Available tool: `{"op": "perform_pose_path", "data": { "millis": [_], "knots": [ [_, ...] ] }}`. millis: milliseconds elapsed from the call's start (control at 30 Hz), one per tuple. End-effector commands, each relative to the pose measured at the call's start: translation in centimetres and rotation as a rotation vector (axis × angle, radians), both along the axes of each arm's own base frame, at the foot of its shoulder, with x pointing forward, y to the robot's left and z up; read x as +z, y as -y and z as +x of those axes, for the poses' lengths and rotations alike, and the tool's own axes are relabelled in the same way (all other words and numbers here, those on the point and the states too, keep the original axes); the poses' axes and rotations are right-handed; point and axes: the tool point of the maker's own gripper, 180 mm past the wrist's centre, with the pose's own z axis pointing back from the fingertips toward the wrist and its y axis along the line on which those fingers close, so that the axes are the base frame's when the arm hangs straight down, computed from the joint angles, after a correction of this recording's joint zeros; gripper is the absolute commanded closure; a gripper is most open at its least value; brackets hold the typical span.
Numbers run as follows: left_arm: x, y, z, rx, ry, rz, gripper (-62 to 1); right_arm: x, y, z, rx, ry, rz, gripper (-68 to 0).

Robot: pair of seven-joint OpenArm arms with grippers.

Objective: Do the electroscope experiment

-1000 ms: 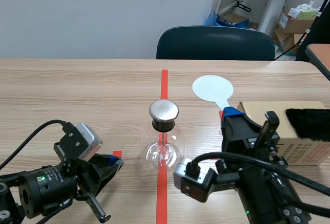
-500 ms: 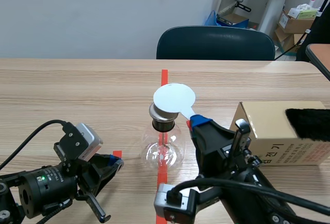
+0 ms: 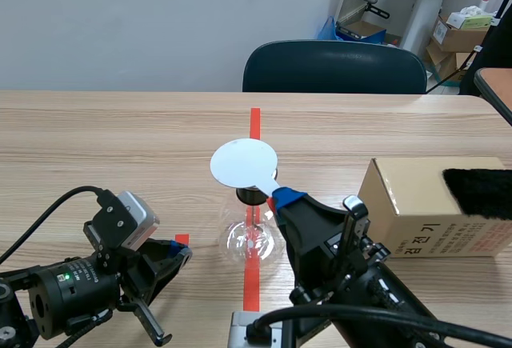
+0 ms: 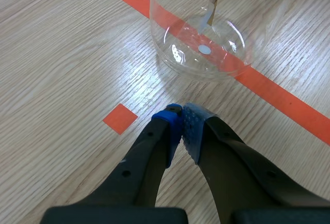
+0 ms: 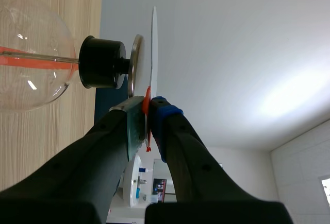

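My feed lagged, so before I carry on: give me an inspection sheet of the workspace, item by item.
Surface: wooden table with orange-red tape marks.
Job's things: glass electroscope flask stands on the centre tape line. The white disc is held right at its metal cap; whether they touch cannot be told. A cardboard box with black fur on top sits beside the right arm.
Clutter: nothing seen.
Pincers: left pincer is shut on nothing, low over the table, short of the flask. The right pincer is shut on the white disc's handle.
Cables: black cable loops from the left arm.
Surroundings: dark chair across the table, stacked boxes in the far corner.
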Motion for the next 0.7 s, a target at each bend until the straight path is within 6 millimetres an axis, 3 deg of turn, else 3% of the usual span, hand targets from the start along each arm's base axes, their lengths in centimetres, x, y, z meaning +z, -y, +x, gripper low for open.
{"op": "perform_pose_path", "data": {
  "millis": [0,667],
  "knots": [
    [1.00,0.92,0.24,-0.009,0.022,-0.037,-2.5,0.67,0.21,0.33,-0.001,0.028,0.005,-0.8],
    [1.12,1.55,0.17,-0.022,0.031,-0.042,-2.5,0.72,0.65,0.64,-0.031,0.029,0.008,-0.8]
  ]
}}
